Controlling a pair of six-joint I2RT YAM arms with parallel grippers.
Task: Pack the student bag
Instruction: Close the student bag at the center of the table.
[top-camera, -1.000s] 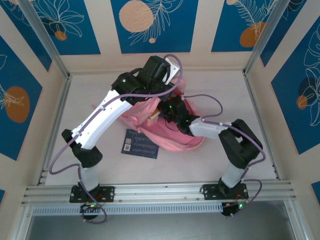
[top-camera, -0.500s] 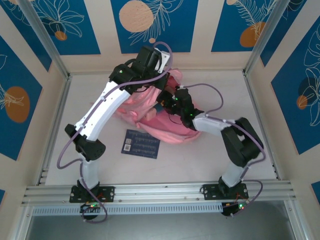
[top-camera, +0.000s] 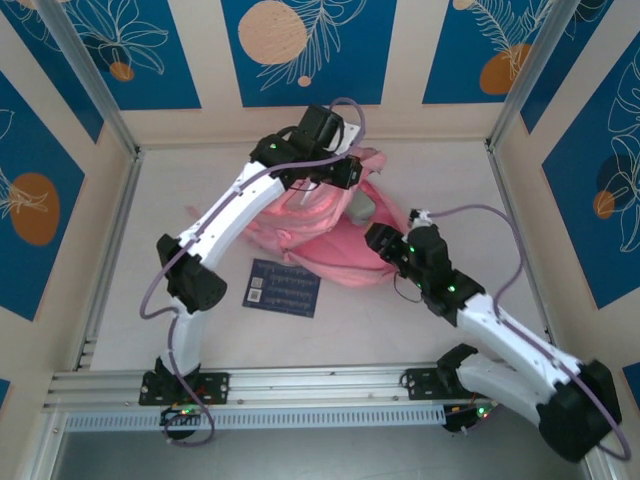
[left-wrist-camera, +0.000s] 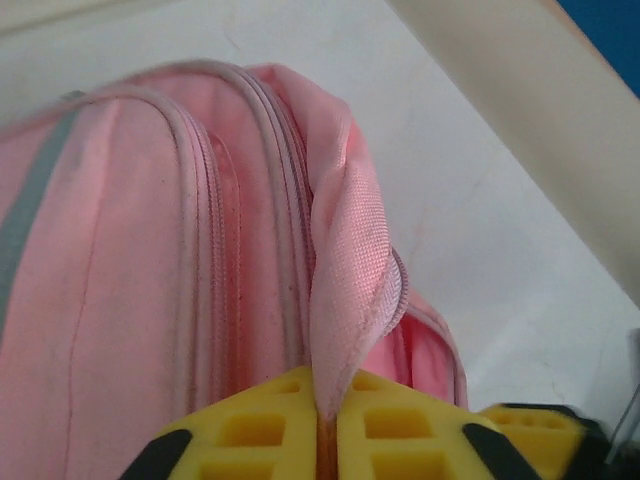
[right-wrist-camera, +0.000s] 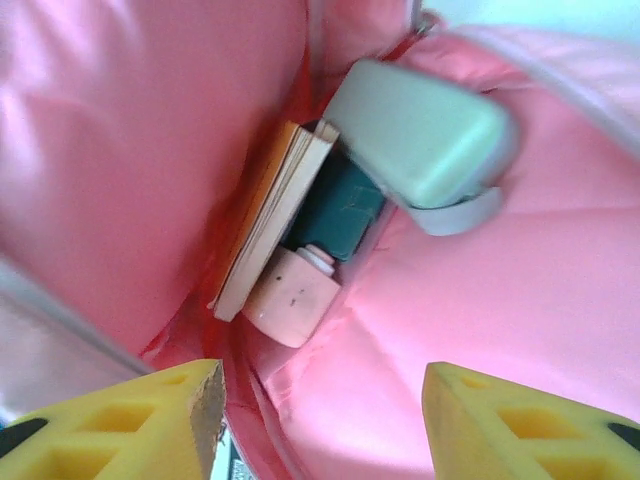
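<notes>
You have the student bag (top-camera: 335, 258) by its flap
Your left gripper (left-wrist-camera: 328, 420) pinches the flap shut-tight; your right gripper (right-wrist-camera: 320, 385) hangs half-open, empty (a book (right-wrist-camera: 262, 225) lies inside).

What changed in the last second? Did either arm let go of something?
The right fingers drew up and to the right at the open mouth of the student bag, and are now open and empty. The left fingers still pinch a fold of the bag. The blue booklet hasn't moved.
</notes>
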